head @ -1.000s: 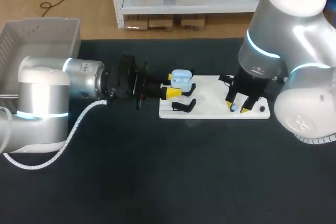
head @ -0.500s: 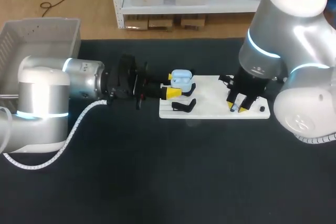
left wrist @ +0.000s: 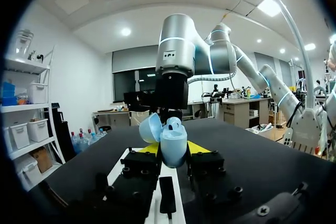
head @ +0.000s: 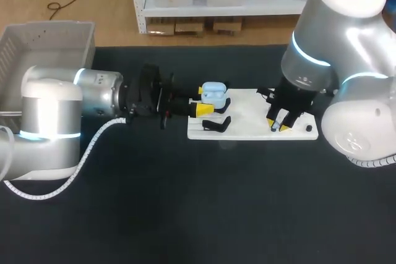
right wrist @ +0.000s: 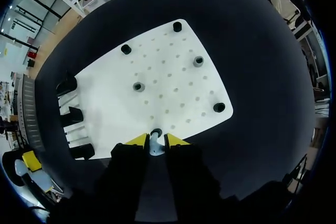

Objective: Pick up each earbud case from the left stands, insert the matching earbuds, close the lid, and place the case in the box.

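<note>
A light blue earbud case with its lid open is held over the left end of the white board. My left gripper is shut on the earbud case, and the lid leans back to one side. My right gripper points down at the board's right front part. In the right wrist view its yellow fingertips press from both sides on a small pale earbud, which sits at a black holder ring at the edge of the board.
Black stands stand at the board's left end, also seen as black stands from the right wrist. Several black pegs dot the board. A grey box sits at the table's far left.
My right gripper's fingers have drawn together on the earbud. The left arm and the case have stayed where they were.
</note>
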You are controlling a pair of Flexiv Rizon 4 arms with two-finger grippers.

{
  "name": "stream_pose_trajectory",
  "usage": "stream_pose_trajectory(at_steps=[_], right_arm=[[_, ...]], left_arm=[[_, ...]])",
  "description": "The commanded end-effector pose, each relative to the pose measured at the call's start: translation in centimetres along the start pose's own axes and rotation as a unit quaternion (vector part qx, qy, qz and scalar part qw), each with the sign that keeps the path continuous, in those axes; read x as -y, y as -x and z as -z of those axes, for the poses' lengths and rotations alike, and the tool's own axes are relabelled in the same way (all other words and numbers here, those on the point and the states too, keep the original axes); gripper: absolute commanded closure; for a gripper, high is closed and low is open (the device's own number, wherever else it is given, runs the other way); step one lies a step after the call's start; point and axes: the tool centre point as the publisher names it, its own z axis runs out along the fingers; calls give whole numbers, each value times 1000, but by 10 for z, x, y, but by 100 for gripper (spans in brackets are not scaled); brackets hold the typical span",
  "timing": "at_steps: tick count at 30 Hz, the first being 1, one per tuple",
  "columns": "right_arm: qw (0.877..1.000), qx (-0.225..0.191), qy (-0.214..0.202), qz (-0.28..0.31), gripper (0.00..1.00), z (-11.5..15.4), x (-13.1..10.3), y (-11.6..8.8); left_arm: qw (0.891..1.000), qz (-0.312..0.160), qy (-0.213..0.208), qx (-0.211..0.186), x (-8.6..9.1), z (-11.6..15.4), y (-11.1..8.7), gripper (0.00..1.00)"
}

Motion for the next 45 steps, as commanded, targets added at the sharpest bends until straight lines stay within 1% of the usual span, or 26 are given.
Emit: stream_pose_trajectory(at_steps=[1, 5, 11, 13, 17, 21, 24, 25, 27, 30, 34, 37, 39, 45], right_arm=[[1000, 0, 0, -1, 100, 17, -2, -4], [1000, 1, 0, -2, 100, 36, -4, -7], [1000, 3, -1, -2, 100, 74, -10, -9], [1000, -11, -6, -16, 100, 87, -14, -9], [999, -33, -2, -15, 100, 113, -25, -13], [998, -56, 3, -4, 100, 135, -33, -16], [997, -71, -6, 15, 100, 145, -41, -21], [997, -74, -14, 23, 100, 147, -44, -23], [994, -97, -16, 42, 100, 152, -50, -28], [993, -100, -26, 64, 100, 154, -58, -33], [987, -110, -32, 110, 100, 151, -75, -41], [984, -105, -26, 143, 100, 148, -85, -47], [984, -83, -13, 159, 100, 147, -89, -48], [984, -83, -13, 159, 100, 147, -89, -48]], left_arm=[[1000, -1, 2, 5, 2, 0, -5, 100], [1000, -1, 2, 5, 2, 0, -5, 100], [1000, -1, 2, 5, 2, 0, -5, 100], [1000, -1, 2, 5, 2, 0, -5, 100], [1000, -1, 2, 5, 2, 0, -5, 100], [1000, -1, 2, 5, 2, 0, -5, 100], [1000, -1, 2, 5, 2, 0, -5, 100], [1000, -1, 2, 5, 2, 0, -5, 100], [1000, -1, 2, 5, 2, 0, -5, 100], [1000, -1, 2, 5, 2, 0, -5, 100], [1000, -1, 2, 5, 2, 0, -5, 100], [1000, -1, 2, 5, 2, 0, -5, 100], [1000, -1, 2, 5, 2, 0, -5, 100], [1000, -1, 2, 5, 2, 0, -5, 100]])
